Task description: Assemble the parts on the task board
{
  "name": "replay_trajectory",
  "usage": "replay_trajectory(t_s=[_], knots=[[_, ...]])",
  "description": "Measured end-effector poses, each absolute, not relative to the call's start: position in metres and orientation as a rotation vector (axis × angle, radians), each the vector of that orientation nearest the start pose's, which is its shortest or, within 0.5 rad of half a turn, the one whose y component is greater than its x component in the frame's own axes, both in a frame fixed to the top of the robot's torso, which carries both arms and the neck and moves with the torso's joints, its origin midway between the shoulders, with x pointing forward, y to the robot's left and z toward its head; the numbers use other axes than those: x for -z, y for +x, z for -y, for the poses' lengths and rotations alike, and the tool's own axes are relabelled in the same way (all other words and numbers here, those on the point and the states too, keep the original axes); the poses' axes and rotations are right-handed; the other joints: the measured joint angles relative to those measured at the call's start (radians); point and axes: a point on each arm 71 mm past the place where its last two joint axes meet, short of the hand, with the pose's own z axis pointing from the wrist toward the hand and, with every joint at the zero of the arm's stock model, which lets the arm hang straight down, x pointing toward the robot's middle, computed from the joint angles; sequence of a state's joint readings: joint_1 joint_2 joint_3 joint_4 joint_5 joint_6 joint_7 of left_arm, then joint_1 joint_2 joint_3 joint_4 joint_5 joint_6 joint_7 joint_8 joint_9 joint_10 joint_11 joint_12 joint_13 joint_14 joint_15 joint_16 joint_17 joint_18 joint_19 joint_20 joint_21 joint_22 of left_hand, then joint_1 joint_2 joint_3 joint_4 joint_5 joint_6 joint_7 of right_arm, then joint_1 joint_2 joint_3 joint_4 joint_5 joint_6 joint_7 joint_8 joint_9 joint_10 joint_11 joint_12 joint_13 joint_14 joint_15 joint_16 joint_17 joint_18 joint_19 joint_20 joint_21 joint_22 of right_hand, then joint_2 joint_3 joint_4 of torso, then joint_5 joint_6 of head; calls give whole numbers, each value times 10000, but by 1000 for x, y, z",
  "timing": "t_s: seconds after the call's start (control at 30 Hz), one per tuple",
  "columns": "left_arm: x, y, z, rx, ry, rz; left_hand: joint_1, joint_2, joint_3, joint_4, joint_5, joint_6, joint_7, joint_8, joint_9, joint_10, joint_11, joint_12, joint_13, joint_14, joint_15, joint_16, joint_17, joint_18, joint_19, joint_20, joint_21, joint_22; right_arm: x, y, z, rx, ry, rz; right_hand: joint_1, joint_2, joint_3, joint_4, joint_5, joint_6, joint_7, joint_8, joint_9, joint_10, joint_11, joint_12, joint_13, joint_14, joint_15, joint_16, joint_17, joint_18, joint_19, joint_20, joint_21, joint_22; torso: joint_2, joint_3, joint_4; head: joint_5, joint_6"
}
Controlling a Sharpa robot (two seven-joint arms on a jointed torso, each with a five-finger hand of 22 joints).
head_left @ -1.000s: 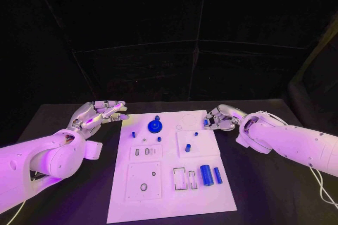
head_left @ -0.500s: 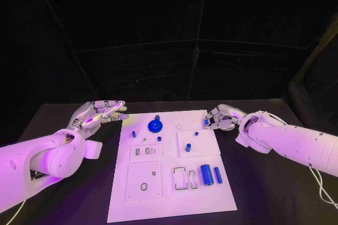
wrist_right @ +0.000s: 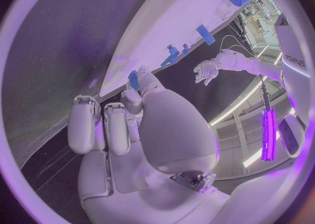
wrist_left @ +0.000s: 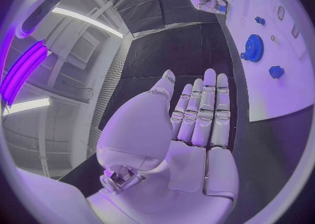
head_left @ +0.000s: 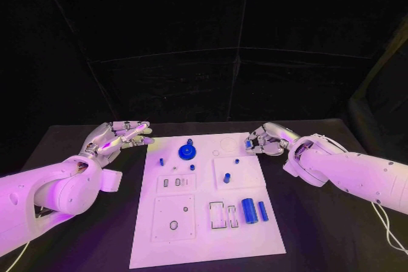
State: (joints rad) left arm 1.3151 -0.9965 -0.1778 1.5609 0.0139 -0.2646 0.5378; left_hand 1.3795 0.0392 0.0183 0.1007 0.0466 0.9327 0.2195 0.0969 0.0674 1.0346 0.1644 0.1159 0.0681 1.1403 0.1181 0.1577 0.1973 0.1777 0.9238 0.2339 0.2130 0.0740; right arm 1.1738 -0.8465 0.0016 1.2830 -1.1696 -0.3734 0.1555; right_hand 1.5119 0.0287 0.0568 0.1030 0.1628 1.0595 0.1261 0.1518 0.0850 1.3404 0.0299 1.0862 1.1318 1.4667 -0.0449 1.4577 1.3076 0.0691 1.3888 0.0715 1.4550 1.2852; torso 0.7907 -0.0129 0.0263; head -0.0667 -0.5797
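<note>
apparently right hand pinches a small blue part.

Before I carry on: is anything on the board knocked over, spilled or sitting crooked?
Nothing stands out. The blue parts, such as the gear and the two cylinders, lie tidily on the white board. The right hand pinches a small blue part at the board's far right corner; the left hand holds nothing.

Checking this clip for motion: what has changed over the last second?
The right hand, pinching a small blue part, has drifted slightly up and back from the white task board. The left hand stays open beside the board; the blue gear and blue cylinders are unmoved.
</note>
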Motion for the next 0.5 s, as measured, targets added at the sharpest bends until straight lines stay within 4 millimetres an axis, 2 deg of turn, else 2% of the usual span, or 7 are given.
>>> replay_trajectory(t_s=[0.13, 0.27, 0.4, 0.5], knots=[[160, 479, -277, 15193, -10139, -13082, 0, 0, 0, 0, 0, 0, 0, 0, 0, 0, 0, 0, 0, 0, 0, 0, 0, 0, 0, 1, 0, 1, 183, 515, 268, -7647, 1026, -15585, -92, 92, 43, 43, -121, 2, -2, 1, 0, 0, 0, 0, 76, 0, 0, 0, 0, 0, 0, 0, 0, -1, -12, -16, 0, -2, 9], [160, 478, -277, 15209, -10141, -13096, 0, 0, 0, 0, 0, 0, 0, 0, 0, 0, 0, 0, 0, 0, 0, 0, -1, 0, -1, 1, 0, 1, 175, 507, 251, -8018, 958, -15505, -130, 130, 108, 54, -173, 2, -2, 1, -1, 0, 0, 0, 142, 0, 1, 0, -1, 1, 0, 0, 0, -1, -35, -34, 0, 23, 15], [160, 479, -274, 15251, -10126, -13133, 0, 0, 0, 0, 0, 0, 0, 0, 0, 0, 0, 0, 0, 0, 0, 1, 10, 0, -1, 1, 0, 1, 168, 500, 223, -8458, 851, -15507, -161, 158, 110, 54, -176, 2, -2, 1, -2, 0, 0, -1, 279, 1, 1, 0, -1, 1, 0, 1, 0, -2, -102, -64, 0, 105, -44], [160, 480, -270, 15301, -10105, -13174, 0, 0, 0, 0, 0, 0, 0, 0, 0, 0, 0, 0, 0, 0, 0, 0, 9, 0, -1, 1, 0, 2, 163, 492, 190, -8851, 623, -15584, -191, 180, 143, 88, -217, 2, -2, 0, -2, 18, -18, -84, 317, 1, 2, 0, -1, 2, -1, 0, 0, -2, -162, -91, 1, 200, -105]])
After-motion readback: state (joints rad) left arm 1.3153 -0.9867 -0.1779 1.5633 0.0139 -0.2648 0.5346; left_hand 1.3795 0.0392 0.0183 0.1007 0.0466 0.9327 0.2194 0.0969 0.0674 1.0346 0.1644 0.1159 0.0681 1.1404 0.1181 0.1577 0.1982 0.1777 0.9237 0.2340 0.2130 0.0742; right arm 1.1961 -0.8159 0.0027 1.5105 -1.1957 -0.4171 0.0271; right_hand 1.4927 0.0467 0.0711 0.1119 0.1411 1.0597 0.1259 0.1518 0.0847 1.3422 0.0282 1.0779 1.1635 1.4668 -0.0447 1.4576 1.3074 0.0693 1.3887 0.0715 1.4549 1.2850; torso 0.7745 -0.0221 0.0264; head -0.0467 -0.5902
